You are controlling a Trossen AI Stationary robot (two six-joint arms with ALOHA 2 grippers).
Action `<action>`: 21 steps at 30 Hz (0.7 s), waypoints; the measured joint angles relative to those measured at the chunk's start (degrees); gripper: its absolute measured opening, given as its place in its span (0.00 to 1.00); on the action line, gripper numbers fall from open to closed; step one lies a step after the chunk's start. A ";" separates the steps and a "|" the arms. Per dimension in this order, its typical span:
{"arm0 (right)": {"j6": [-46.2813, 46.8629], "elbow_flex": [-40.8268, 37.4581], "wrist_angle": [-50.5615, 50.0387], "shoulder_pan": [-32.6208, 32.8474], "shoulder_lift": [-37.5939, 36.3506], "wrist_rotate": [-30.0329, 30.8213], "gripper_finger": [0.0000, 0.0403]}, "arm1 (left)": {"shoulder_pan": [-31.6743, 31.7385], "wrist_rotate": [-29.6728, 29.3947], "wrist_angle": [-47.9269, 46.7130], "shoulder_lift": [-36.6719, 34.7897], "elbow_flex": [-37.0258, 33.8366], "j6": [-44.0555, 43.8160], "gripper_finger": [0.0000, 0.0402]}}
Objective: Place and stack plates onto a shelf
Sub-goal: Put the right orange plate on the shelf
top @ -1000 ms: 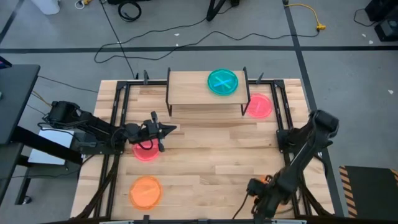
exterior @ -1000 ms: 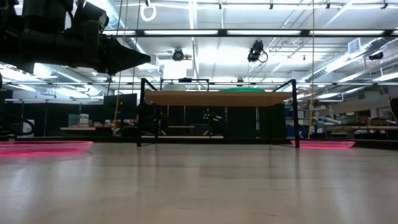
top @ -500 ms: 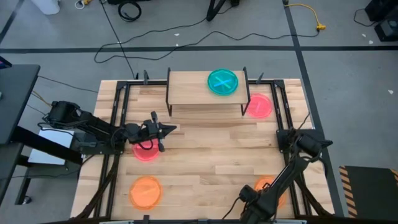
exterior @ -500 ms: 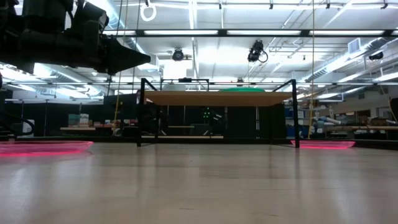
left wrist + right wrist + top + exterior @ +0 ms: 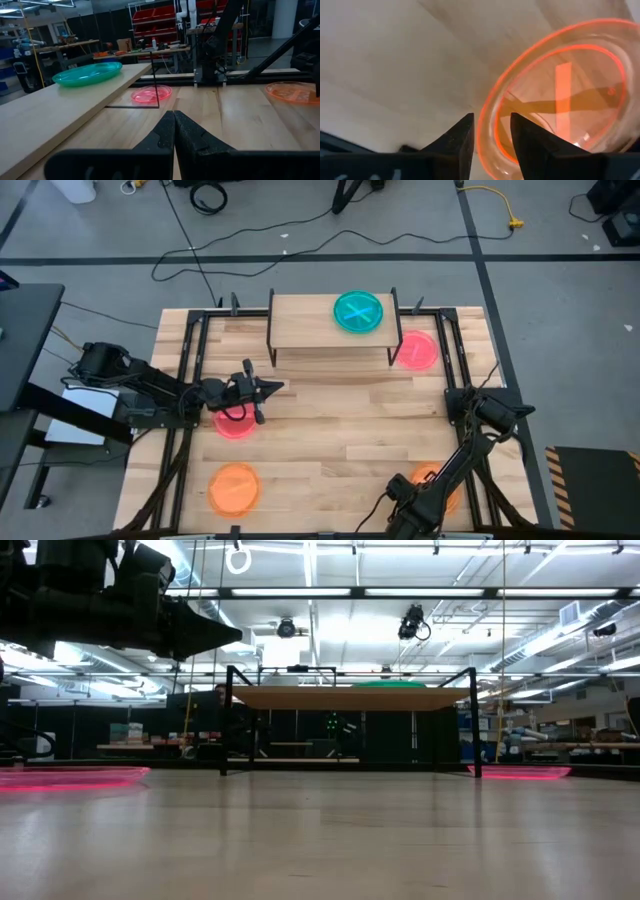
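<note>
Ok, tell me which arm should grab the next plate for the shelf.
Right. The right gripper is open with its fingers straddling the rim of an orange plate at the table's near right corner. The left gripper is shut and hangs above a pink plate, not down on it.

Even, bright overhead light seen in high view; only soft, short shadows cast under shelf (image 5: 330,323). Low view backlit by ceiling strip lights (image 5: 330,592), glare strong there; left arm (image 5: 110,610) rendered as dark silhouette, tabletop (image 5: 320,840) washed pale and soft near camera. Right wrist view blurred; orange plate (image 5: 560,95) glowing, rim edged with bright highlights.
</note>
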 joint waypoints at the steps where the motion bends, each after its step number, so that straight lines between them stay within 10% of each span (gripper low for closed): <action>1: -0.35 0.00 0.45 -0.11 0.00 0.01 0.32 | 0.00 -0.01 -0.01 0.00 0.00 -0.01 0.02; 21: -0.29 -2.56 2.13 -0.68 0.00 0.01 0.12 | 0.00 0.00 -0.05 0.00 0.00 -0.46 0.02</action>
